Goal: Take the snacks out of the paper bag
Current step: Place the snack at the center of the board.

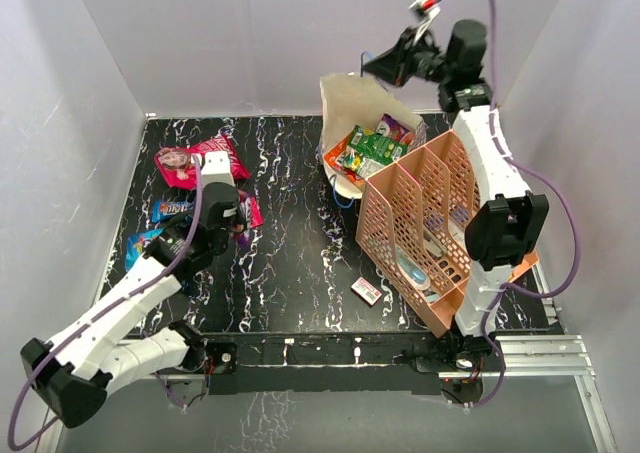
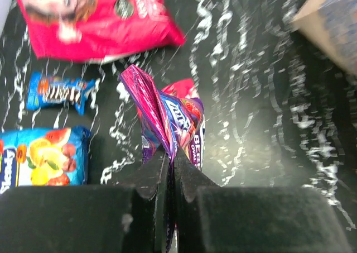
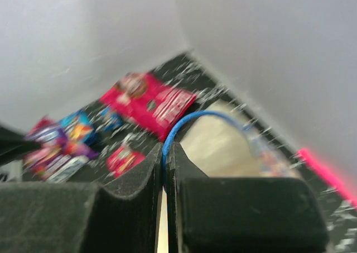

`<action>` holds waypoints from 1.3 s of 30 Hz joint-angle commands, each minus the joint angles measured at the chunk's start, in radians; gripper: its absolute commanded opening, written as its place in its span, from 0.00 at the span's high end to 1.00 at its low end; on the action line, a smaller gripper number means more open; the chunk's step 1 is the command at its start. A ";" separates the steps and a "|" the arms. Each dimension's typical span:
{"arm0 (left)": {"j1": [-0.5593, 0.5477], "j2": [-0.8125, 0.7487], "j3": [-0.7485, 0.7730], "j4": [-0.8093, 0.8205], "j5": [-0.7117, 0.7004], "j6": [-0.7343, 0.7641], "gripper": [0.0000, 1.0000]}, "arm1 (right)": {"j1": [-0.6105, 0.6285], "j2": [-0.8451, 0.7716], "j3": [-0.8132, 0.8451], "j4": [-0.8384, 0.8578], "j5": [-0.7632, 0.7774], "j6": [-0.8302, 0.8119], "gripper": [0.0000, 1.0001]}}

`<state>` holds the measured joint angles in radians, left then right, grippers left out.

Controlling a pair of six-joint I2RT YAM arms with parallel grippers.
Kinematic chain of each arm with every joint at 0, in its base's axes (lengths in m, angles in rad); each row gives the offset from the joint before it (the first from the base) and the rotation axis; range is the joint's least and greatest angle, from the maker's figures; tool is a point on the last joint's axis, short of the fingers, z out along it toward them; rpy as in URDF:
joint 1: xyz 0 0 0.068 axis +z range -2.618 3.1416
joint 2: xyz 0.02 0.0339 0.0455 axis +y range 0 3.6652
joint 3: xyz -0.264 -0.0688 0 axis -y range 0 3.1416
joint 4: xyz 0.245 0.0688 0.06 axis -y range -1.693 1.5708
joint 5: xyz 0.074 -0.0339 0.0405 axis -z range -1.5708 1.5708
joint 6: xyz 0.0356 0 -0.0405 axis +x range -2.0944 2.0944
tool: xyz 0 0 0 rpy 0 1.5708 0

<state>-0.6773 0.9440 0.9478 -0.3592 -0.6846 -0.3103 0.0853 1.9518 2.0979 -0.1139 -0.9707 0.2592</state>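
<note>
My left tool (image 2: 170, 152) is clamped on a purple packet (image 2: 167, 116) over the left side of the worktop (image 1: 290, 253), near the pink-red bag (image 2: 95, 24) and a small blue pack (image 2: 58, 91) lying there. My right tool (image 3: 166, 152) is pinched tight on the blue cord handle (image 3: 192, 119) of the paper bag (image 1: 350, 98). The bag sits open-mouthed at the far side, just beside the peach rack (image 1: 415, 223), with green and orange packs (image 1: 372, 148) showing inside.

Bright, even light from above fills the top view, leaving only soft shadows on the black white-veined tabletop (image 1: 300, 263). The left wrist view is crisp on the glossy purple snack packet (image 2: 162, 113) but smears toward its right edge. The right wrist view is blurred throughout, its thin blue cord handle (image 3: 195, 114) soft.
</note>
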 commanded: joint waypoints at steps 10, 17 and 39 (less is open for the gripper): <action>0.385 0.155 -0.123 -0.086 0.325 -0.248 1.00 | 0.334 -0.356 -0.533 0.289 0.062 0.163 0.92; 0.404 0.225 -0.179 -0.064 0.353 -0.299 1.00 | 0.395 -0.368 -0.553 0.269 0.067 0.151 0.92; 0.406 0.140 0.105 0.108 0.960 -0.089 0.28 | 0.396 -0.465 -0.559 0.076 0.153 0.018 0.92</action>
<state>-0.2661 1.1225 1.0573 -0.4648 -0.2539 -0.5091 0.4824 1.5387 1.4979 -0.0422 -0.8394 0.3073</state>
